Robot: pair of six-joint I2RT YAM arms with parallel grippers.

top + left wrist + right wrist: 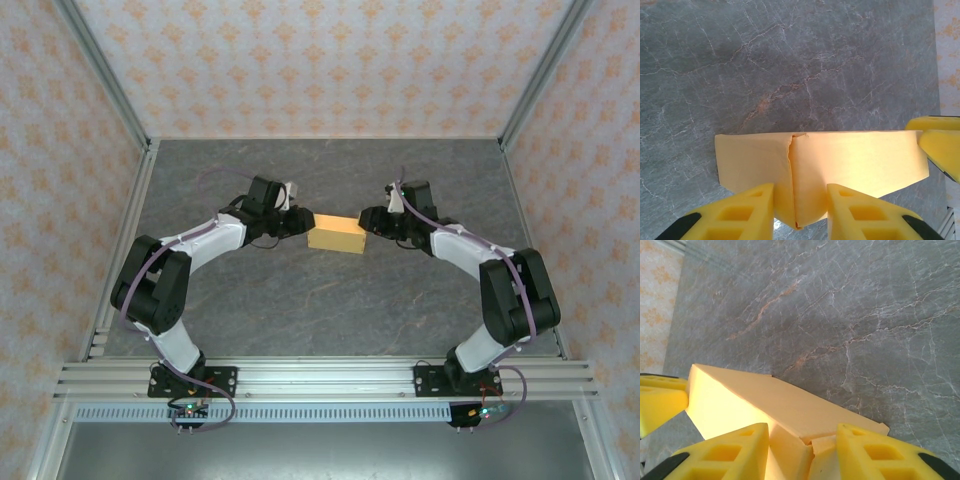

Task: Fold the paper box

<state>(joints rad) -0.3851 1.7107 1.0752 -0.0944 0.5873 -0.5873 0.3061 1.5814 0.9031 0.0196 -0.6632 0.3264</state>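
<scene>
Grey marble-patterned stone forms the worktop, closed in by walls papered in a pale orange floral print, with an aluminium rail along the edge nearest the arm bases. From above, the paper box lies flat on the worktop as a small, light orange-tan rectangular block, midway between the two arms and well away from the rail. The left pincer meets the box at its left end and the right pincer meets it at its right end, both arms reaching inward toward it. In the left wrist view the box stretches across the picture, with a vertical seam where one panel overlaps the next. The left pincer has its yellow fingers set a narrow way apart, and the pointed end of the box fills the gap and touches both, so it grips the cardboard there. At the far end of the box, one yellow finger of the right pincer sits against the box's edge. In the right wrist view the box runs away toward the left pincer's finger at its far end. The right pincer is likewise only partly closed, its fingers clasping the near end of the box, where a small flap edge juts up between them.
</scene>
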